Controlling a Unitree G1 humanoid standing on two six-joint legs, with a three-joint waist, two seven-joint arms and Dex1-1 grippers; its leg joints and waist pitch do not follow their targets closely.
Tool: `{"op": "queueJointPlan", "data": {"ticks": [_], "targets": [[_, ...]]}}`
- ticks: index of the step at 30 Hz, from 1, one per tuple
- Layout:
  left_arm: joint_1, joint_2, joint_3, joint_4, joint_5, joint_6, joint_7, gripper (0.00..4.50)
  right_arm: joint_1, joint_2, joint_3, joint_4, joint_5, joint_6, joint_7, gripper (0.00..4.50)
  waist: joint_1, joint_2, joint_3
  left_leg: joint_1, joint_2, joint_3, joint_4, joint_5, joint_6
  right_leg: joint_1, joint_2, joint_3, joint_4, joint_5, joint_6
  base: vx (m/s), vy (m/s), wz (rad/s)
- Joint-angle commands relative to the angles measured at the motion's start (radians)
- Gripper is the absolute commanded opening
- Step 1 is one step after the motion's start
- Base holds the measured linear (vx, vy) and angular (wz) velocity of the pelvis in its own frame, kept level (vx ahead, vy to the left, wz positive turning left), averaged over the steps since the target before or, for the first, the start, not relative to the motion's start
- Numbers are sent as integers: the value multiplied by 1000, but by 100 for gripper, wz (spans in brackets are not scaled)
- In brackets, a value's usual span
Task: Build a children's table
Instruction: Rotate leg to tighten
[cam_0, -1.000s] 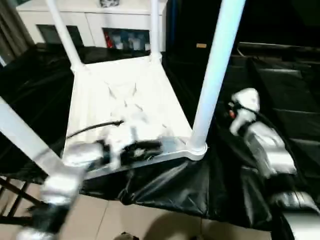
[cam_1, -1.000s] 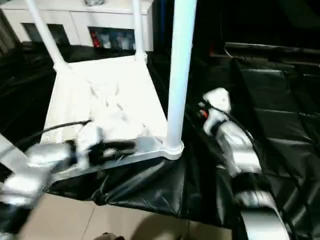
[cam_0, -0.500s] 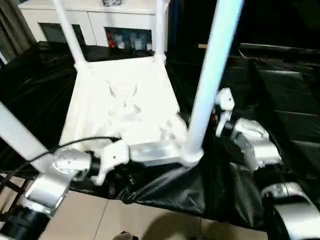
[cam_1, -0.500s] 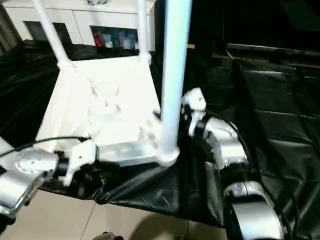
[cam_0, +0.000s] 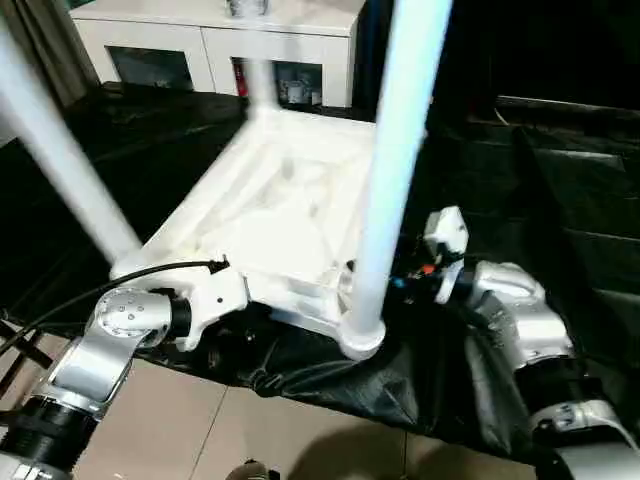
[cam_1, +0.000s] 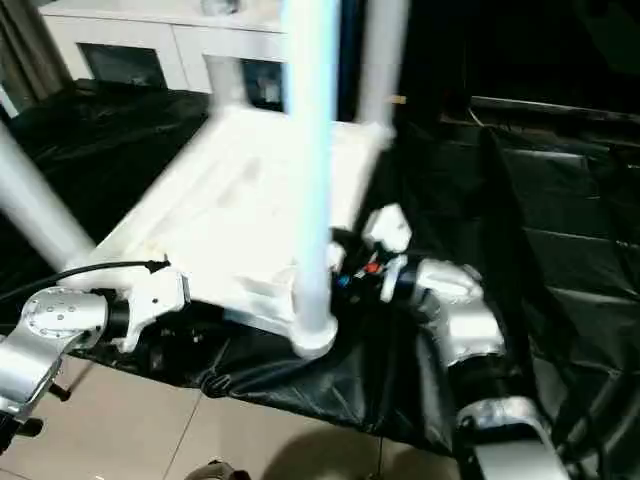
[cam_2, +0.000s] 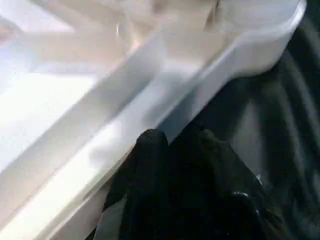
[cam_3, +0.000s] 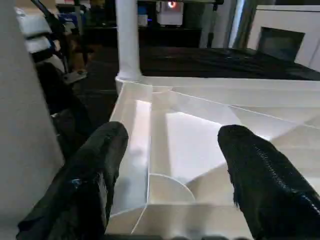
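upturned white ribbed tabletop (cam_0: 270, 215), legs (cam_0: 395, 160) upright; left claw (cam_2: 175, 145) nearly closed, right claw (cam_3: 172, 150) open.

Home-like room; white cabinet (cam_0: 225, 40)

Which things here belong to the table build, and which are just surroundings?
Part of the job:
- upside-down white tabletop, ribbed underside up
- near leg standing in its corner socket
- leg at the left
- far leg
- left tool at the tabletop's near edge
- right tool, open over the ribbed underside

Just surroundings:
- white cabinet
- black sheet under the work
- tiled floor
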Motion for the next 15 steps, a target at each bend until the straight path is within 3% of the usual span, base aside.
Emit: {"op": "queueJointPlan", "data": {"ticks": [1, 4, 8, 11, 15], "targets": [[27, -28, 25, -100, -40, 51, 32, 125, -8, -10, -50, 22, -21, -26, -100, 333, -5, 4, -63, 24, 33, -12, -90, -334, -22, 36, -45, 38, -74, -313, -211, 0, 0, 0], [61, -49, 21, -147, -34, 81, 73, 125, -3, -15, -90, 5, -14, -22, -164, 333, -9, -1, -63, 18, 28, -11, -87, -316, -10, 41, -42, 37, -73, -301, -205, 0, 0, 0], [91, -101, 26, -151, 5, 82, 192, 125, 72, -44, -130, -135, 15, 30, -197, 333, -10, -8, -66, 14, 26, -9, -81, -258, 18, 46, -38, 36, -73, -265, -180, 0, 0, 0], [97, -129, 39, -161, -8, 90, 213, 125, 139, -94, -130, -229, 27, 63, -173, 333, -8, -6, -66, 12, 26, -9, -78, -240, 30, 47, -36, 35, -74, -242, -181, 0, 0, 0], [88, -152, 28, -171, -40, 90, 194, 125, 229, -168, -123, -366, 62, 119, -85, 333, -9, -1, -64, 13, 26, -9, -79, -269, 38, 48, -33, 35, -79, -252, -180, 0, 0, 0]]}}
